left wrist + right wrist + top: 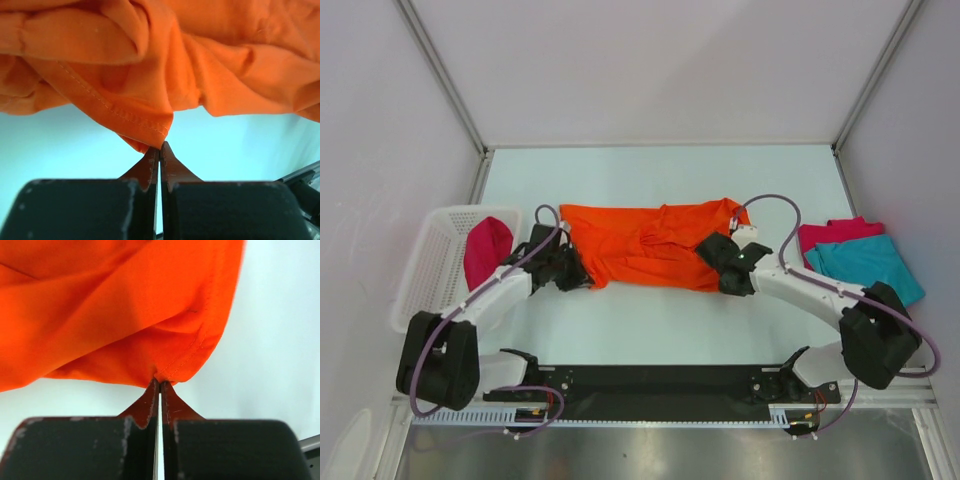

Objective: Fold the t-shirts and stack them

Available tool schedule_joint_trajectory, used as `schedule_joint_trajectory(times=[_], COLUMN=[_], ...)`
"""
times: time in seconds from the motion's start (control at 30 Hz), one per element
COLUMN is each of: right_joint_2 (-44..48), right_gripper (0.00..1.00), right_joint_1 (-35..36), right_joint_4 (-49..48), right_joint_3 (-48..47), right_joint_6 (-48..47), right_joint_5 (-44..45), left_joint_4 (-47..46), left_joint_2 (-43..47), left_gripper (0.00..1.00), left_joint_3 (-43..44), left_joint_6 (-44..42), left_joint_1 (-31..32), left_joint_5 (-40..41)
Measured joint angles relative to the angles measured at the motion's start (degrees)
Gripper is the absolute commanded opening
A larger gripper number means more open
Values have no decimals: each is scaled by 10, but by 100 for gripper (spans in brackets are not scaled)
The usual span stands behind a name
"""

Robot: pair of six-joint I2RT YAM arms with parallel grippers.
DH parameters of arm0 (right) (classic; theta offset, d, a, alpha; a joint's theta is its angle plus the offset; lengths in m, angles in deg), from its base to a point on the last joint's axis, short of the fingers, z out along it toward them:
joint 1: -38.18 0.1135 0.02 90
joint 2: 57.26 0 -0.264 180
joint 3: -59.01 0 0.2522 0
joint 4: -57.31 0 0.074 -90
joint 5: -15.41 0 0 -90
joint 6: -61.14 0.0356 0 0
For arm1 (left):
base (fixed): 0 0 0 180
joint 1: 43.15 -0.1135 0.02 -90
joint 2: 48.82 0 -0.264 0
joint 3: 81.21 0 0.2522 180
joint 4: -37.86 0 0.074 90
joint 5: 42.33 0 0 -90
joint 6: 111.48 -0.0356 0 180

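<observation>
Two grippers on one garment.

Top external view:
- The orange t-shirt (650,245) lies rumpled and stretched left to right across the middle of the bench (670,325), nearer the far edge than the near one.
- The left gripper (582,277) is at the shirt's near-left corner. The right gripper (712,255) is at its near-right part, its body lying over the cloth.
- How the jaws stand cannot be read from this height.
- A white mesh basket (420,270) sits at the left edge with a crimson tee (487,250) bunched inside.
- By the right edge a teal tee (870,265) lies flat, partly over a pink-red tee (835,232). Both are well apart from the right gripper.

Left wrist view:
- The left gripper (159,150) has its jaws pressed nearly together, with only a hairline gap.
- A stitched hem corner of the orange t-shirt (200,75) is nipped at the very tips.
- The rest of the cloth hangs in heavy folds beyond the fingers (147,167), over pale bench surface.

Right wrist view:
- The right gripper (159,385) is likewise closed to a sliver, pinching a puckered bit of hem on the orange t-shirt (125,305).
- The fabric fans out up and to the left from the tips. Bare bench shows to the right and below.
</observation>
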Motion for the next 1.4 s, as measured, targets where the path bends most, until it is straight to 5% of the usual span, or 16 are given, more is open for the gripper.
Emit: schedule_joint_trajectory(times=[0.93,1.3,1.4], right_joint_2=[250,236,188], right_gripper=[0,0,0], right_joint_1=[33,64,8], right_joint_4=[221,205,166], right_joint_3=[-290,-365,-389], right_joint_6=[-27,-62,-101], right_joint_5=[160,219,187], left_joint_4=[382,433,432], left_joint_2=[281,325,299], left_gripper=[0,0,0], left_joint_3=[449,573,584], left_joint_6=[-24,-25,-28], left_joint_1=[0,2,2], left_joint_5=[97,148,162])
